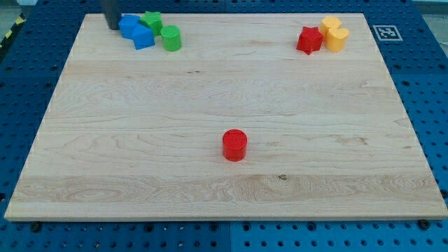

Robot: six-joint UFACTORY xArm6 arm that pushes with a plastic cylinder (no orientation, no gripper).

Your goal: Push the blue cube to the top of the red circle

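Note:
The red circle [235, 145] is a short red cylinder standing alone on the wooden board, a little below its middle. The blue cube [143, 38] sits near the view's top left, touching another blue block [129, 26] on its lower right. My tip [113, 26] is the lower end of a dark rod at the view's top left, just left of the blue blocks and very close to the upper one.
A green star-like block [152, 20] and a green cylinder [171, 38] crowd the blue blocks on their right. A red star [309, 40] and two yellow blocks [335, 33] sit at the top right. The board's [224, 182] edges border a blue pegboard.

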